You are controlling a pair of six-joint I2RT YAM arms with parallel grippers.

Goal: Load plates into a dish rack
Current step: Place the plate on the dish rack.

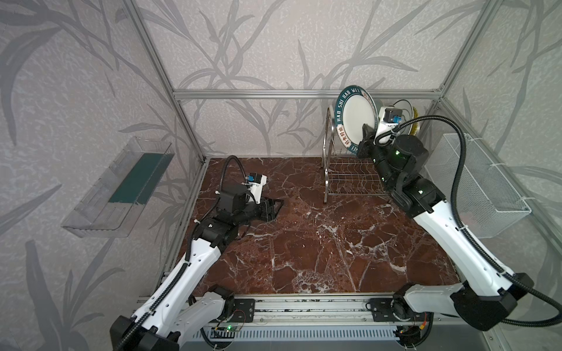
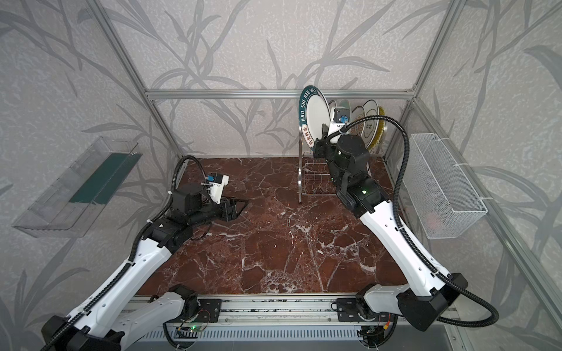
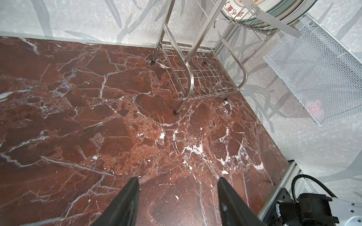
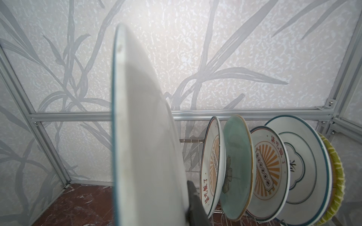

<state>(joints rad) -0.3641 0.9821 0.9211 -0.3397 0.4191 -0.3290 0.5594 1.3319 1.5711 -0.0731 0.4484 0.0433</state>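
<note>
My right gripper [image 1: 365, 140] is shut on the lower rim of a white plate with a teal-lettered rim [image 1: 355, 117] [image 2: 314, 117]. It holds the plate upright over the near end of the dish rack [image 1: 330, 164] [image 2: 302, 170] upper tier. In the right wrist view this plate [image 4: 141, 137] stands edge-on with one dark finger [image 4: 193, 197] against its back; the other finger is hidden. Several plates stand in the upper slots: orange sunburst [image 4: 212, 166], pale green [image 4: 238, 166], another sunburst [image 4: 268, 168], cloud outline [image 4: 299, 162], yellow [image 4: 337, 176]. My left gripper [image 1: 272, 209] [image 3: 178, 182] hovers open and empty over the marble.
A white mesh basket [image 1: 480, 188] [image 3: 317, 68] hangs on the right wall close to the rack. A clear plastic tray [image 1: 121, 185] is mounted on the left wall. The rack's lower tier [image 3: 199, 78] holds nothing. Aluminium frame bars run behind the rack.
</note>
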